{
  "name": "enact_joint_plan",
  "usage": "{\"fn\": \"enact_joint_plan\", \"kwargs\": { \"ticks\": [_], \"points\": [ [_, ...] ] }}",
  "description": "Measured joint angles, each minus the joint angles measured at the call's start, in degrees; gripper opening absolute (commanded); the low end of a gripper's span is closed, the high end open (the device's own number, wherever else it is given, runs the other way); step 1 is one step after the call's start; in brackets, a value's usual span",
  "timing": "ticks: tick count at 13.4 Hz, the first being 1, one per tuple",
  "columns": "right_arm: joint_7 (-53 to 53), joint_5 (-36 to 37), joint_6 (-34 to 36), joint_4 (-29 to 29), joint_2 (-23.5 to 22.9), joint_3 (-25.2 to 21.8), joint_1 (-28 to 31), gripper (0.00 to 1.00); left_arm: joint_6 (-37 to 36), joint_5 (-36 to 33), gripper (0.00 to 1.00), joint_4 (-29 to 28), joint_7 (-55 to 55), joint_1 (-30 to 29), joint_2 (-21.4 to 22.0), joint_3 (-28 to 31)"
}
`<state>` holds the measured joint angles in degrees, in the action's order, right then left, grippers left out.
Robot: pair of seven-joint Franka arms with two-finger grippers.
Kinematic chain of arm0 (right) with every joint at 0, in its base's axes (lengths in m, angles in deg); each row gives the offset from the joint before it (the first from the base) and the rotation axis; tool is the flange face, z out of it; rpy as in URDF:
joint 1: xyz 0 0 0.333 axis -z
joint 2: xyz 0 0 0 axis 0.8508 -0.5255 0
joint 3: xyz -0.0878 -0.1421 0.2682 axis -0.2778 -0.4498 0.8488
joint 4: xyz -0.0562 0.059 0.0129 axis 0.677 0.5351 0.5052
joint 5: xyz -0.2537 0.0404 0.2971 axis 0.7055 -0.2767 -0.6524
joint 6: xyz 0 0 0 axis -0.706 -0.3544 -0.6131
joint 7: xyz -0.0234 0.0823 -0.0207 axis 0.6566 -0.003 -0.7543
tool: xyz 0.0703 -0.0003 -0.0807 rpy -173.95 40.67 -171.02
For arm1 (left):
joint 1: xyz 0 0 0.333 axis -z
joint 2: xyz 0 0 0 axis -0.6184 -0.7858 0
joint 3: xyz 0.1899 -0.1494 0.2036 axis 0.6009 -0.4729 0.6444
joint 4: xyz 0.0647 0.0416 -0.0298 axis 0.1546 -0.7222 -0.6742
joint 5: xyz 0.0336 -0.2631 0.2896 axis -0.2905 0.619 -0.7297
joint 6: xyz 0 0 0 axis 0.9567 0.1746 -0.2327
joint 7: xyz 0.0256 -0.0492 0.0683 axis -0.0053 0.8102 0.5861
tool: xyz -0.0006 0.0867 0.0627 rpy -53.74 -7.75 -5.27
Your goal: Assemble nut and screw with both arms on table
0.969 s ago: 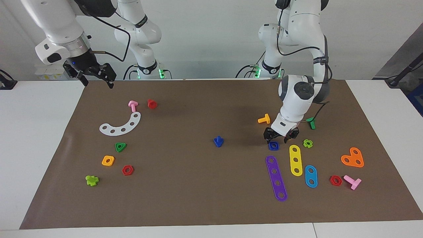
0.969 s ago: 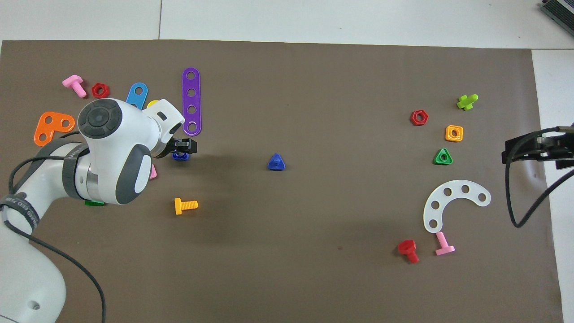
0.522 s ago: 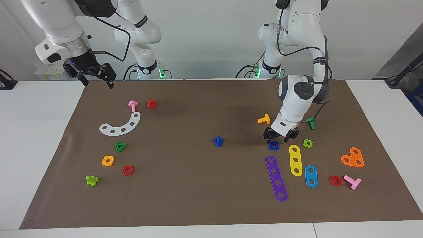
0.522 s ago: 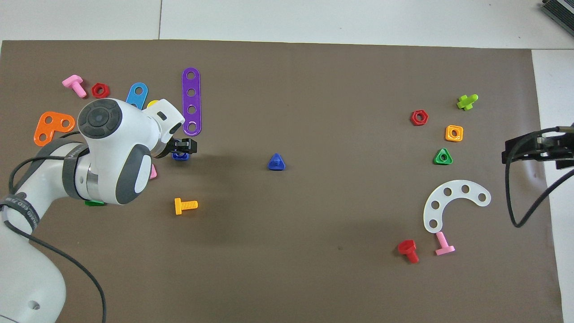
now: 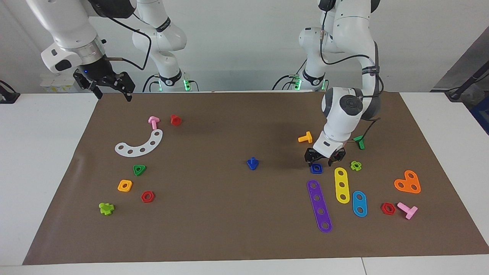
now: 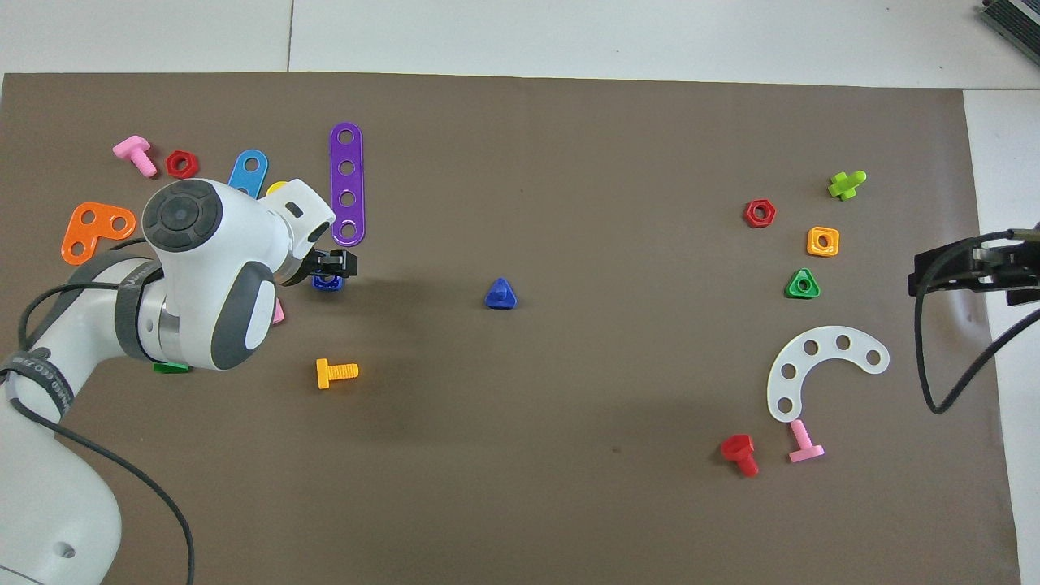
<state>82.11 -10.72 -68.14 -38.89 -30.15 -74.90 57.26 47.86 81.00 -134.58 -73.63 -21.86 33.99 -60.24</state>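
The dark-blue square nut [image 5: 316, 168] lies flat on the brown mat [image 5: 229, 229] toward the left arm's end of the table [image 5: 46, 152]. It also shows in the overhead view [image 6: 327, 282]. My left gripper [image 5: 324, 157] is open and low, right over the nut's edge nearer the robots; in the overhead view the left gripper [image 6: 331, 264] partly covers it. The dark-blue screw [image 5: 252, 163] stands on its triangular head mid-mat, shaft up, also in the overhead view [image 6: 500, 294]. My right gripper [image 5: 111, 88] is open and empty, raised over the middle of the mat's short edge, and waits.
Beside the nut lie a purple strip [image 5: 319, 205], a yellow strip [image 5: 342, 185], a light-green piece [image 5: 355, 165] and an orange screw [image 5: 305, 137]. Toward the right arm's end lie a white curved strip [image 5: 140, 144], a green triangular nut [image 5: 139, 169] and an orange-yellow square nut [image 5: 125, 185].
Almost nothing. Both arms have shifted only a trace. The nut and the screw lie where they were.
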Motion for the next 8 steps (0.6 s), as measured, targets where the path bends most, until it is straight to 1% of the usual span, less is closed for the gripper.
{"fn": "enact_joint_plan", "kwargs": {
  "ticks": [6,8],
  "points": [
    [0.00,0.00,0.00,0.00,0.00,-0.01,0.00,1.00,0.36,0.00,0.83,-0.27,0.04,0.50,-0.42,-0.10],
    [0.00,0.00,0.00,0.00,0.00,0.03,-0.08,1.00,2.88,0.00,0.81,-1.47,0.02,0.97,-0.94,-0.11]
  ]
}}
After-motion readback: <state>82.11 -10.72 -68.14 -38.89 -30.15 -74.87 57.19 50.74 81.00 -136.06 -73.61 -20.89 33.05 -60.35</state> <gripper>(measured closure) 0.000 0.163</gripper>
